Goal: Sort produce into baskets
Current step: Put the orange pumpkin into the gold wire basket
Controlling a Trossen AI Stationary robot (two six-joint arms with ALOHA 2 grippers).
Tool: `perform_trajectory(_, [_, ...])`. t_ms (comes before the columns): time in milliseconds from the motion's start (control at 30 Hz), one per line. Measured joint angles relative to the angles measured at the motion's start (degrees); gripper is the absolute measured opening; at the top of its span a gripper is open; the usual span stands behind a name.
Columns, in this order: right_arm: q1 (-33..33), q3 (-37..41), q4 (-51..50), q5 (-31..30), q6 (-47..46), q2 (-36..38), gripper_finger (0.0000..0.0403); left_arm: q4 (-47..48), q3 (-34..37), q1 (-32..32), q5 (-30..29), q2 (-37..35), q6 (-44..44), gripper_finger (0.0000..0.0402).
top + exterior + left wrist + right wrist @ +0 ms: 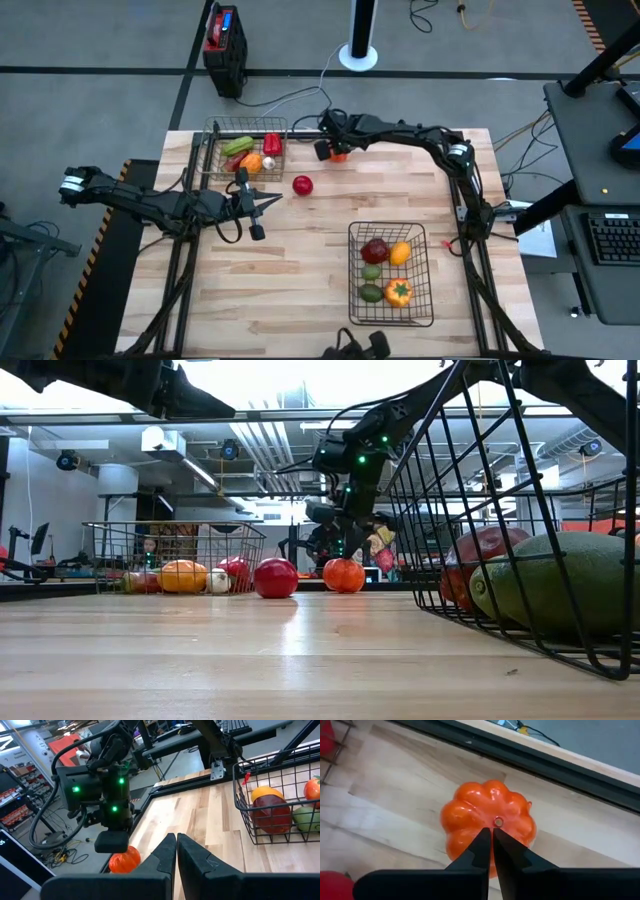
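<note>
Nearest the right wrist lens: dark fingers (481,849) of right gripper (492,836) pinched together, tips meeting right at the stem dimple of a glossy orange, ribbed toy pumpkin (490,817). Jaws fully shut; no stem visible, so probably nothing actually held, only pressed on the crown. Pumpkin sitting on the pale wooden table (300,260) directly beneath the jaws, near the far edge. Judged light, hard, slick hollow plastic; better taken across the ribbed flanks with the jaws spread. Right arm stretched far out, wrist tipped downward. Left gripper (272,200) shut, empty, high over the table, well short of a loose red round fruit (302,185).
</note>
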State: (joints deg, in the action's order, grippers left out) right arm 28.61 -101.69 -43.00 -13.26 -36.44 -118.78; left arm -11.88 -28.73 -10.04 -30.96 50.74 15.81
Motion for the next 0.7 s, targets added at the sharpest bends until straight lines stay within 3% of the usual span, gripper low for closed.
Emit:
perform_trajectory(533, [-5.24,0.07,-6.00,1.75,-1.07,0.02,0.0012,-0.13,0.00,0.00,0.02,0.06,-0.15,0.0000])
perform_trajectory(700, [-5.77,-0.50,-5.67,-3.14,-1.03,1.54,0.0012,-0.13,0.00,0.01,0.02,0.06,-0.24,0.0000])
